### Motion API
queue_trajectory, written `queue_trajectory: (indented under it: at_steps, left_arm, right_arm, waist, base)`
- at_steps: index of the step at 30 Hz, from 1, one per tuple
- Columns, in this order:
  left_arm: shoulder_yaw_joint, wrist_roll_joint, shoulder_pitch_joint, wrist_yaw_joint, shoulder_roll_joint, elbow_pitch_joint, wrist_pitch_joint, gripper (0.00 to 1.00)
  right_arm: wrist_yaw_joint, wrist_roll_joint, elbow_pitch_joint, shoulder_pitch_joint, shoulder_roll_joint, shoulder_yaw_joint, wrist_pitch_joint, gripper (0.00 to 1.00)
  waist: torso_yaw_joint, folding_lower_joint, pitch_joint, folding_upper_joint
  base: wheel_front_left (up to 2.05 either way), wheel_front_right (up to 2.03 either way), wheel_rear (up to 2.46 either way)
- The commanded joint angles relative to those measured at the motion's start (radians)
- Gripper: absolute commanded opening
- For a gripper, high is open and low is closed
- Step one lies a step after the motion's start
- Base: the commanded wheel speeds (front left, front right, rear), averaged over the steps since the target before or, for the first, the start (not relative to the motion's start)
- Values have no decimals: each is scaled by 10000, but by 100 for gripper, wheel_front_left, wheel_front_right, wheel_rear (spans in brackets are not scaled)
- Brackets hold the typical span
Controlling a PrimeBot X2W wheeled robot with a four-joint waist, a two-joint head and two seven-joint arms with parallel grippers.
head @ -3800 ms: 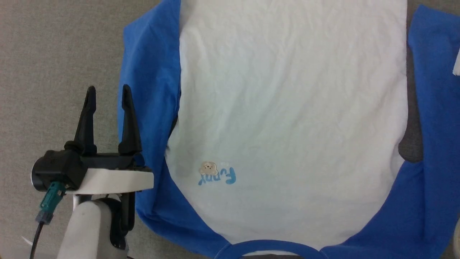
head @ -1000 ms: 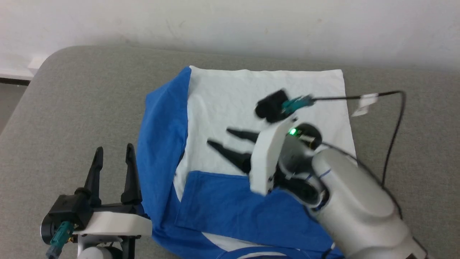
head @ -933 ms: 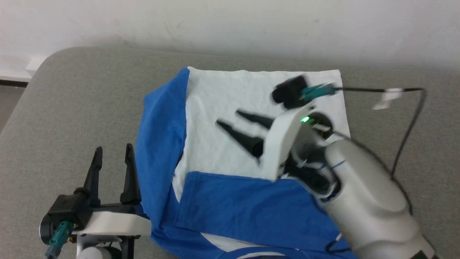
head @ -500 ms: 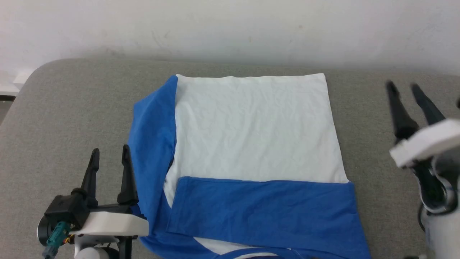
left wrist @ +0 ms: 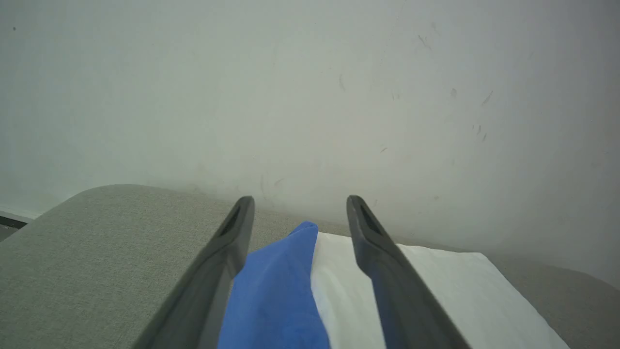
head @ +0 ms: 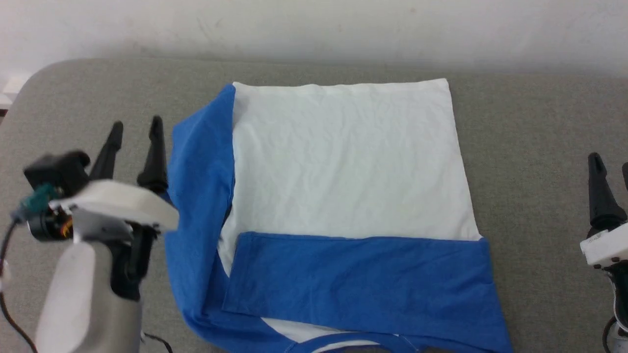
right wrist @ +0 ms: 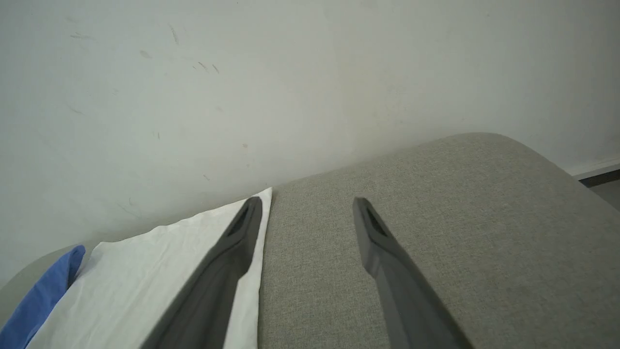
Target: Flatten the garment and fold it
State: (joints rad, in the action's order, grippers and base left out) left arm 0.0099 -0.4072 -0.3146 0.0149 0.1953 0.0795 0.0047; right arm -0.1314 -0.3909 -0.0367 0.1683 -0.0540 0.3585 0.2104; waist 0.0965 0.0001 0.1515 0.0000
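The left gripper, dark fingers spread and empty, hovers beside the loose blue sleeve of the soft white garment lying on the grey cushion. The right gripper, likewise spread, stands clear. Pinching too deep could rumple the flattened cloth.

Looks like a plain test room, more a robot lab than a lived-in home. Backing onto a pale wall, scuffed and flecked with small marks up close in both wrist views. Working over a wide grey fabric pad, woven like upholstery and rounded off at the corner; could be a couch seat or a padded bench, can't tell which. Spotting a shirt laid flat on it. Catching white skirting and a strip of floor past the pad's right end. And there, a teal plug on the left arm, bare lab hardware out in the open.
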Motion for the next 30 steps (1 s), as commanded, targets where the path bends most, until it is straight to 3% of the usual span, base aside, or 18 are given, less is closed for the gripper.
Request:
queue_trajectory:
  at_steps: [1, 10, 18, 23, 30]
  left_arm:
    - [113, -184, -577, -76, 164, 257, 333, 100]
    - [78, -593, -4210, -230, 1477, 2373, 3391, 100]
    - [-515, -367, -6112, -149, 1784, 3559, 4999, 100]
    - [-758, -435, -6664, 98, 1852, 4368, 6566, 100]
    - [-1024, -518, -7088, 147, 1886, 4551, 7766, 100]
  right_arm:
    - [7, -73, -113, 87, 34, 35, 37, 100]
    - [7, -247, -465, 550, 36, 6, 223, 100]
    - [7, -332, -408, 944, 37, -98, 192, 100]
    - [7, -332, -381, 1052, 37, -81, 142, 100]
    - [7, -342, -429, 1086, 37, 8, 154, 100]
  waist:
    - [-39, -1, 563, 0]
    - [-458, -1, 2094, 0]
    - [-853, -1, 2933, 0]
    - [-1098, -1, 3199, 0]
    - [-1240, -1, 3568, 0]
  base:
    - [0, 0, 0]
    - [0, 0, 0]
    - [0, 0, 0]
    - [0, 0, 0]
    - [0, 0, 0]
